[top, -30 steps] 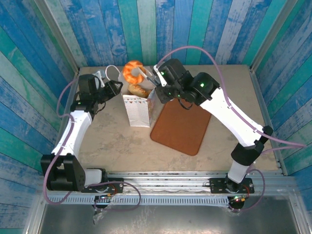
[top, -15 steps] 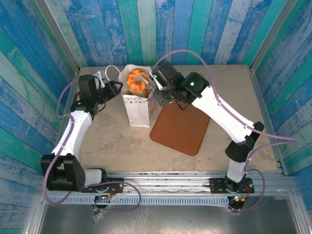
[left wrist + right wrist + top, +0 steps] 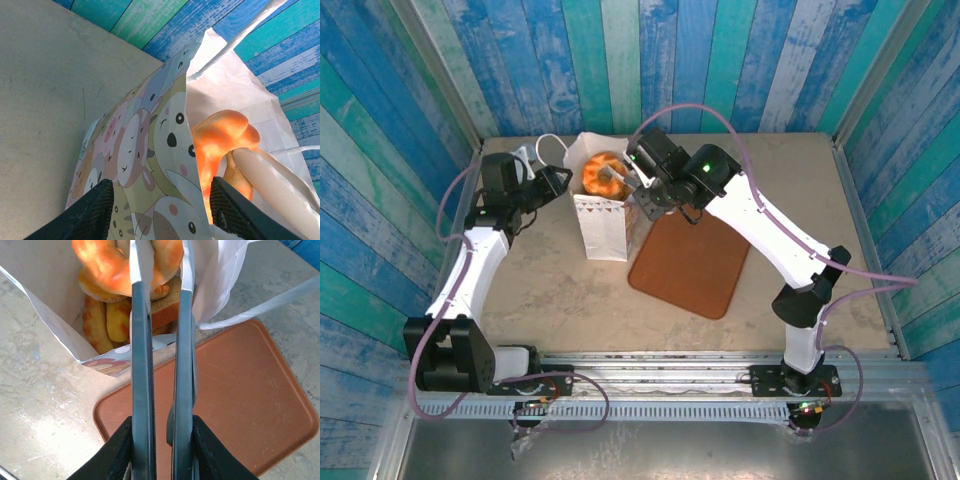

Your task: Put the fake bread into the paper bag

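The glossy orange ring pastry [image 3: 601,172], held above the bag a second ago, is now down in the mouth of the white paper bag [image 3: 600,228] near the counter's [image 3: 550,290] far edge. The right fingers [image 3: 141,340] pinch it with tongs, over golden rolls [image 3: 107,317] already inside. The left fingers [image 3: 89,214] stand spread astride the bag's cartoon-animal side.

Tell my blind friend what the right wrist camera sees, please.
The right gripper holds a ring-shaped orange pastry with a pair of tongs at the mouth of the white paper bag. More toy bread lies inside, and a brown tray sits beside the bag on the table.
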Motion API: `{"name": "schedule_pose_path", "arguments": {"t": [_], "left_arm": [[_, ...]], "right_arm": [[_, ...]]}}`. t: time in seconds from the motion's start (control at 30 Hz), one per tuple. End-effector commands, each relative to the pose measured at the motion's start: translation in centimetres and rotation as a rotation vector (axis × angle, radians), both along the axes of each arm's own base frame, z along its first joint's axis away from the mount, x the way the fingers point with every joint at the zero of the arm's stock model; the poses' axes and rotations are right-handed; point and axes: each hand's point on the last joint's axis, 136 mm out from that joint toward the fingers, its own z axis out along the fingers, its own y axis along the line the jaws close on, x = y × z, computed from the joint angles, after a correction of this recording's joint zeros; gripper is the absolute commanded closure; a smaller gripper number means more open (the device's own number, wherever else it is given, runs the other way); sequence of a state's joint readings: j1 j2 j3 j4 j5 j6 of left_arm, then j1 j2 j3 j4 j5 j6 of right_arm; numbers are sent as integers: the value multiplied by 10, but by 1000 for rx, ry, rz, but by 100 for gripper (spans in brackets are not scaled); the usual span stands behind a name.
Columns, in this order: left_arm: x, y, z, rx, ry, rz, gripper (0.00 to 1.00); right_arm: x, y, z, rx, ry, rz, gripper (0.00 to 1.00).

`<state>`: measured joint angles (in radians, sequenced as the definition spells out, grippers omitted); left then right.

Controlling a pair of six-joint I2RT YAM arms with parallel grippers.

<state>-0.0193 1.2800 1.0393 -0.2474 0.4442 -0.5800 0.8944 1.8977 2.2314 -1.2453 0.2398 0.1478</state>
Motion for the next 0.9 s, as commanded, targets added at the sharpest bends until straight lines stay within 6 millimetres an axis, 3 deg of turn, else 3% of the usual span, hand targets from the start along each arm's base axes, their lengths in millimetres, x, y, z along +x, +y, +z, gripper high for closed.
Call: {"name": "schedule_pose_path", "arguments": {"t": [0.0, 0.57, 0.87], "left_arm": [[-7, 2, 23, 10, -66, -1, 45], [-8, 1, 25, 11, -69, -6, 45], [-10, 0, 28, 3, -75, -10, 41]], "right_arm": [[-2, -2, 5, -10, -6, 5, 69], [-2, -7, 16, 5, -32, -15, 65], [-6, -16, 42, 67, -79, -37, 66]]}}
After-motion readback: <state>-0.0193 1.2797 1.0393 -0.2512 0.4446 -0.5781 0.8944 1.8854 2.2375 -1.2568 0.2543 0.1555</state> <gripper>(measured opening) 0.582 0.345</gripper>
